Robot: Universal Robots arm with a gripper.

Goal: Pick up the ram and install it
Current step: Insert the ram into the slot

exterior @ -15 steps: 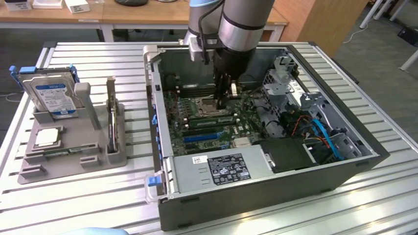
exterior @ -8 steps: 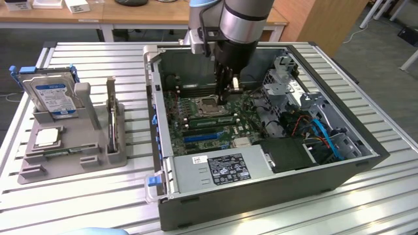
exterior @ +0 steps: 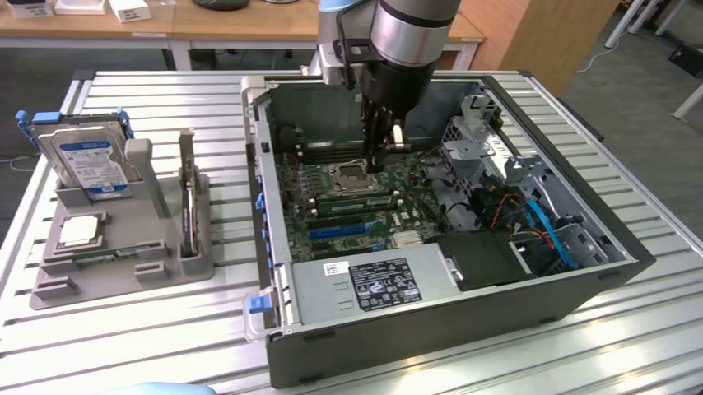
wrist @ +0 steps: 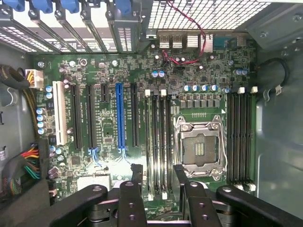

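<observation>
Slatted metal desk (exterior: 132,337) carries an open computer case (exterior: 439,329) lying on its side and, on the exterior view's left, a grey holder (exterior: 121,271) with a blue-labelled hard drive (exterior: 94,164) standing in it; your pincer (exterior: 379,160) hangs inside the case just above the motherboard, and from the wrist view you can see the pincer (wrist: 158,172) partly open with nothing between the fingers (wrist: 137,170), poised over the memory slots (wrist: 161,142) beside the bare processor socket (wrist: 199,146); the ram (exterior: 189,197) looks to be the thin board standing on edge in the holder, well apart from the pincer, though you cannot tell from here whether another stick already sits in the slots; judge the ram as light and stiff but fragile, a thin board with small chips on its faces; you would do best to take it by the long top edge near the middle, clamping across the flat faces gently, keeping clear of the contact edge and holding it square so it does not twist.
</observation>
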